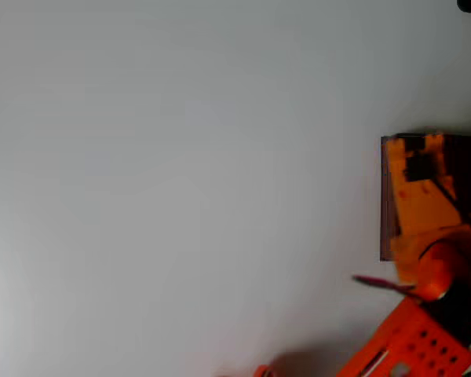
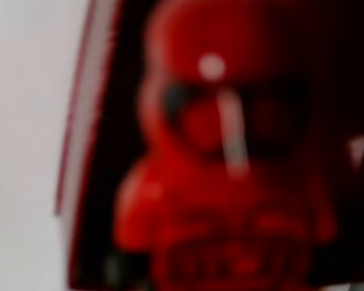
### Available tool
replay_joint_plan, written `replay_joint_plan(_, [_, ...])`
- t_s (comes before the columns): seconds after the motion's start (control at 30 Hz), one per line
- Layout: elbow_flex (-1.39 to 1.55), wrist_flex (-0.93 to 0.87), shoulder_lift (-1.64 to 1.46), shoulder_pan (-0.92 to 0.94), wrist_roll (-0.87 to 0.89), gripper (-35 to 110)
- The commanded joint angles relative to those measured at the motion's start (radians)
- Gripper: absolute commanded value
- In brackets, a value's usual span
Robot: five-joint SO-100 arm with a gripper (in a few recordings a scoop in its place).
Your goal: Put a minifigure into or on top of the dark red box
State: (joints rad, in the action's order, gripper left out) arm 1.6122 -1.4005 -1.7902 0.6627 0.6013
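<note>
You are viewing the minifigure (image 2: 224, 176), blurred, mid-frame over the dark red box (image 1: 388, 196): light, rigid, slippery; finger state indeterminable.

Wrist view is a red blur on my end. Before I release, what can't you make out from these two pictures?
- Minifigure: wrist view, out of focus; cannot tell whether it rests on the floor of the dark red box or hangs.
- Gripper: overhead view, its own orange body hides the fingertips; open or shut, cannot tell.
- The box: overhead view, right part cut off by the picture's edge and covered by the arm.
</note>
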Motion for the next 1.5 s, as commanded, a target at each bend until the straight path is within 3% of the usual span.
replay_joint_plan(0.0, [-0.101,0.026,0.074,0.034,-0.012,0])
replay_joint_plan(0.17, [-0.160,0.058,0.192,0.064,-0.049,0])
replay_joint_plan(0.47, [-0.181,0.123,0.325,0.075,-0.066,16])
replay_joint_plan(0.7, [-0.146,0.094,0.290,0.040,-0.077,16])
replay_joint_plan(1.03, [0.179,0.110,-0.089,-0.104,-0.236,9])
replay_joint_plan(1.17, [0.377,0.152,-0.337,-0.225,-0.310,9])
replay_joint_plan(1.27, [0.532,0.166,-0.538,-0.327,-0.330,0])
replay_joint_plan(1.47, [0.710,0.100,-0.765,-0.525,-0.321,0])
